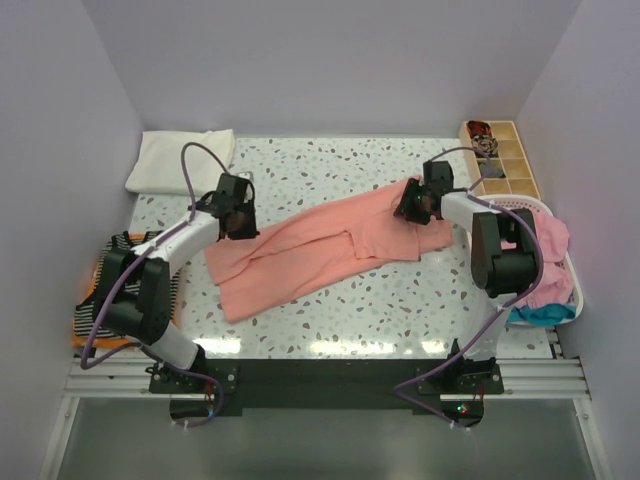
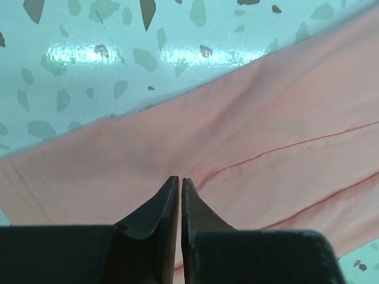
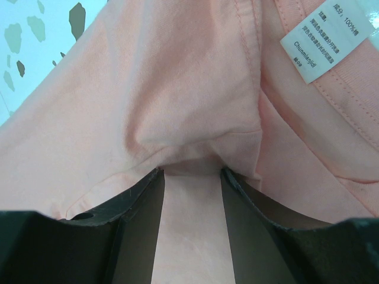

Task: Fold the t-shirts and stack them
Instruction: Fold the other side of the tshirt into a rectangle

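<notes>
As the shirt (image 1: 320,245) is limp, take hems; left gripper (image 2: 179,178) is shut above it, empty; right gripper (image 3: 192,171) stands open.

Speckled table boxed in by pale lilac walls

The white terrazzo table top (image 1: 330,165), flecked with grey and dark chips, is enclosed by plain walls (image 1: 330,60) on three sides. A wooden compartment tray (image 1: 508,168) sits in the far right corner, and streaks of glare (image 1: 340,347) mark the near edge.
</notes>
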Controlling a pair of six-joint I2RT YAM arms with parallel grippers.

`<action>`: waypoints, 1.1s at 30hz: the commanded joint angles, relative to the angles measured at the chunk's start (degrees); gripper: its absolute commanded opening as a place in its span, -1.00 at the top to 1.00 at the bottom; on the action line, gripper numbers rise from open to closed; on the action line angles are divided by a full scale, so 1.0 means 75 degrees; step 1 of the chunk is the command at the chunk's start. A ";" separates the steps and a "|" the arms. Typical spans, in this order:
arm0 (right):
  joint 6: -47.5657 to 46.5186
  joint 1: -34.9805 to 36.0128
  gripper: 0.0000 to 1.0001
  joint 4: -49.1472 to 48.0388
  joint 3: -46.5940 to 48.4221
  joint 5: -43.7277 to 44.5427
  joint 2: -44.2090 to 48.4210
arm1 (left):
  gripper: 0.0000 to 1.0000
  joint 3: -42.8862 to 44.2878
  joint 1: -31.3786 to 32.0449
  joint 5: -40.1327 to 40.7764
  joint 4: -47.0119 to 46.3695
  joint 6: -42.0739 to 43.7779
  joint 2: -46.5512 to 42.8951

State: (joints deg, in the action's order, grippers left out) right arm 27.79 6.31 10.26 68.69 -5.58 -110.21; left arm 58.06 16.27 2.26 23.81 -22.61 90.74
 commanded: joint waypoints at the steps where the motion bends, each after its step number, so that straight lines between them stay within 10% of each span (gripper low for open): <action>1: -0.0166 0.0003 0.04 0.0600 -0.0264 0.0147 -0.0574 | 0.85 0.0274 0.0057 -0.0255 -0.0386 -0.0102 0.0042; 33: -0.0178 0.0003 0.04 0.0612 -0.0240 0.0135 -0.0598 | 1.00 -0.0324 0.0923 0.0484 -0.0726 -0.0161 0.1178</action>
State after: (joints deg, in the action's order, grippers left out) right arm 27.79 6.31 10.24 68.69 -5.58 -110.24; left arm 55.44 21.80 3.55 17.41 -23.46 98.28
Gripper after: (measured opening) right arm 0.480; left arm 0.015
